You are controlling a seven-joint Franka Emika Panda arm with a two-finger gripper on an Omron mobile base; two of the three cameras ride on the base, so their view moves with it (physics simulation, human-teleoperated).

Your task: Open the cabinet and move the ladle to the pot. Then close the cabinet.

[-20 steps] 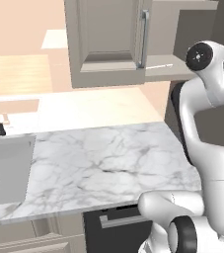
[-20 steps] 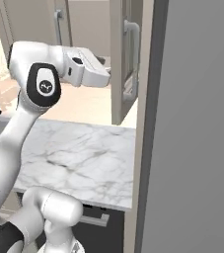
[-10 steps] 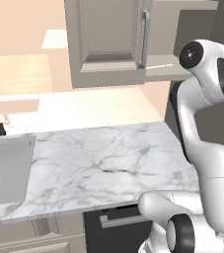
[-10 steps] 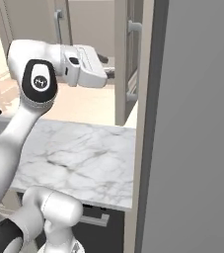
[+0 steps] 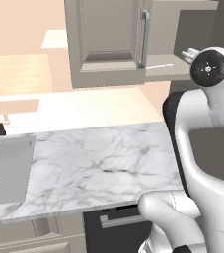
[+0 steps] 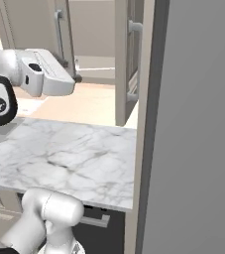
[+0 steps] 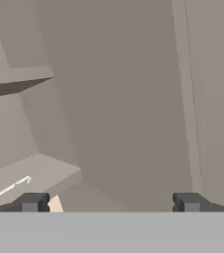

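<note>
Beige-grey cabinet (image 6: 84, 44) hangs above the marble counter (image 5: 98, 163), its right door (image 6: 126, 59) swung out edge-on toward the robot and its left door (image 5: 106, 42) closed, silver bar handle (image 5: 143, 38) at the centre. Seen from the hand, the view looks into the cabinet's grey interior, with the inner shelf (image 7: 15, 79) at upper left and the cabinet floor (image 7: 29, 173) at lower left. A thin pale rod (image 7: 7, 189) lies on that floor; it is probably the ladle's handle, though too little shows to be certain. No pot is visible. The gripper (image 7: 111, 202) has its two tips set wide apart, holding nothing.

Step in hand, as judged: reaching in for the ladle. To do it well, the hand should travel toward the pale rod, keep clear of the shelf edge and the open door, align the fingers across the rod, and close only once it lies between them.

Compared with one second earlier, the right base view shows the hand (image 6: 47, 74) has moved left, away from the open right door, while the counter is unchanged.
</note>
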